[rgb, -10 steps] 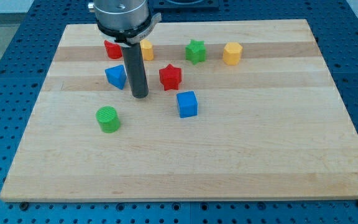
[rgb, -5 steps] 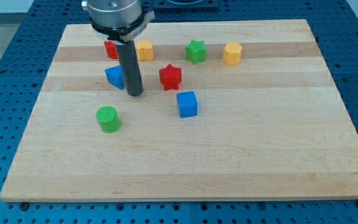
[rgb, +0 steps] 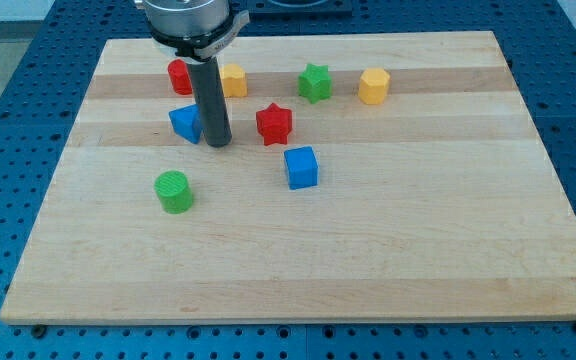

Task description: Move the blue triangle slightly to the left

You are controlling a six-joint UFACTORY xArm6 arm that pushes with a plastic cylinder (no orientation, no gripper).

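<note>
A: What lies under it all?

B: A blue perforated bench carries a pale wooden tabletop [rgb: 368, 250] that fills most of the view. Above it the arm's grey housing drops a dark rod, and my tip [rgb: 217, 144] rests on the wood.

A: Any jaws on it?

B: None. The rod has nothing to open or close and holds nothing; it can only shove.

A: Where is the task's block?

B: The blue triangle [rgb: 185, 122] sits just to the view's left of my tip, touching the rod or very nearly so; I cannot tell which.

A: And the others?

B: A blue cube [rgb: 301, 167] lies to the tip's lower right, a red star [rgb: 274, 123] just to its right, and a green cylinder [rgb: 174, 191] to its lower left. Above the tip sit a red block [rgb: 179, 76] and a yellow block [rgb: 233, 80], with a green star [rgb: 315, 82] and a yellow hexagon [rgb: 373, 86] further right.

A: How should the triangle handle?

B: I judge it light, rigid and quick to slide on smooth wood. Push its right face near the middle; an off-centre push would likely spin it.
</note>
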